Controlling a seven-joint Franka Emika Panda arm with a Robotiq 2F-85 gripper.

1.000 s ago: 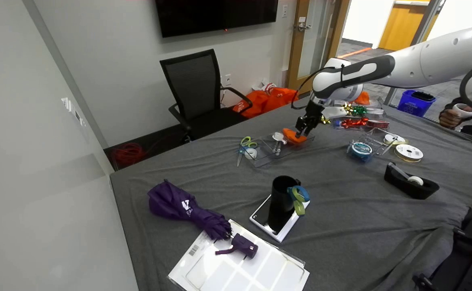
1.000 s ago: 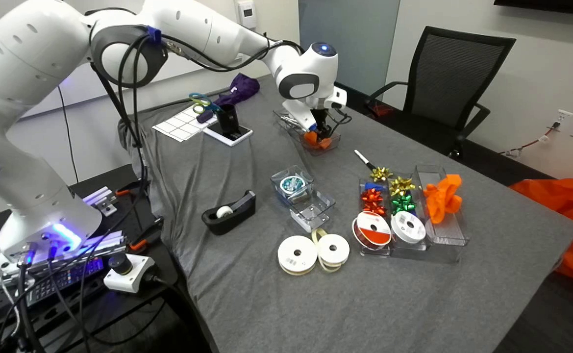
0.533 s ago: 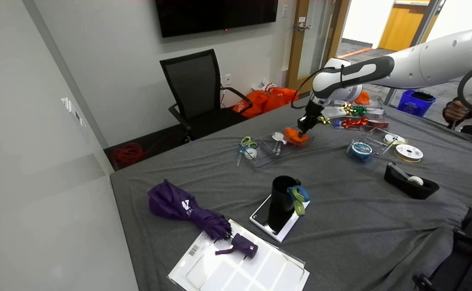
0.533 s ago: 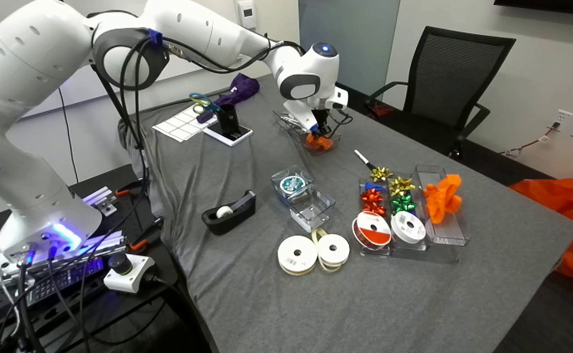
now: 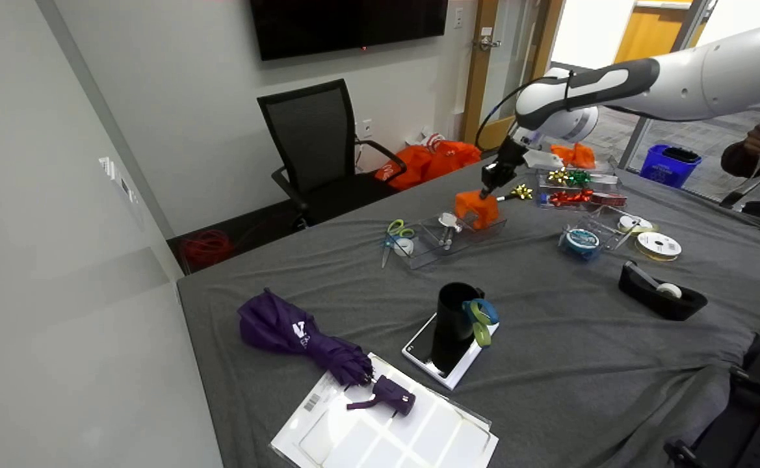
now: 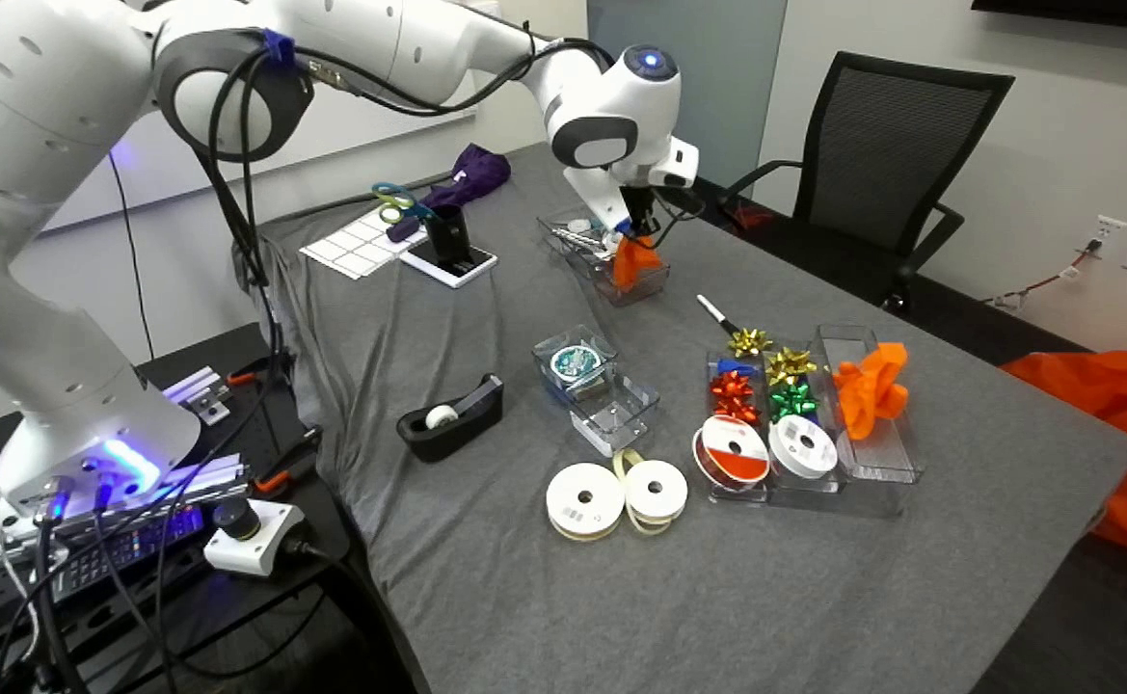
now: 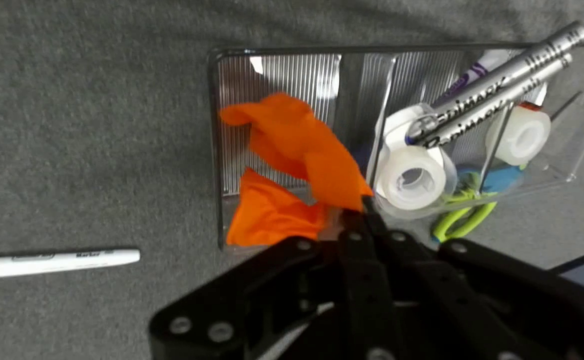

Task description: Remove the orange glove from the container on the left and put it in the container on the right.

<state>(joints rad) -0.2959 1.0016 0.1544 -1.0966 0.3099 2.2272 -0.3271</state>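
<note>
In the wrist view my gripper (image 7: 359, 204) is shut on a corner of the orange glove (image 7: 316, 155). The limp glove sags from the fingertips in both exterior views, its lower part still inside the transparent left container (image 7: 215, 125). Another orange fold (image 7: 272, 215) lies below it; whether the two join is hidden by the fingers. In an exterior view the raised gripper (image 6: 633, 234) is just above the container's near end. The right container (image 6: 896, 453), also transparent, holds bows, ribbon spools and an orange cloth (image 6: 870, 390).
Tape rolls (image 7: 411, 177) and silver markers (image 7: 501, 90) share the left container, with scissors (image 7: 464, 222) beside it. A white marker (image 7: 67, 263) lies nearby. Between the containers stand a small box of blue tape (image 6: 576, 362), a tape dispenser (image 6: 450, 421) and ribbon spools (image 6: 586, 498).
The gripper has closed on the glove and risen, pulling part of it upward. Earlier the glove lay low in the container; now it stretches up to the fingertips.
</note>
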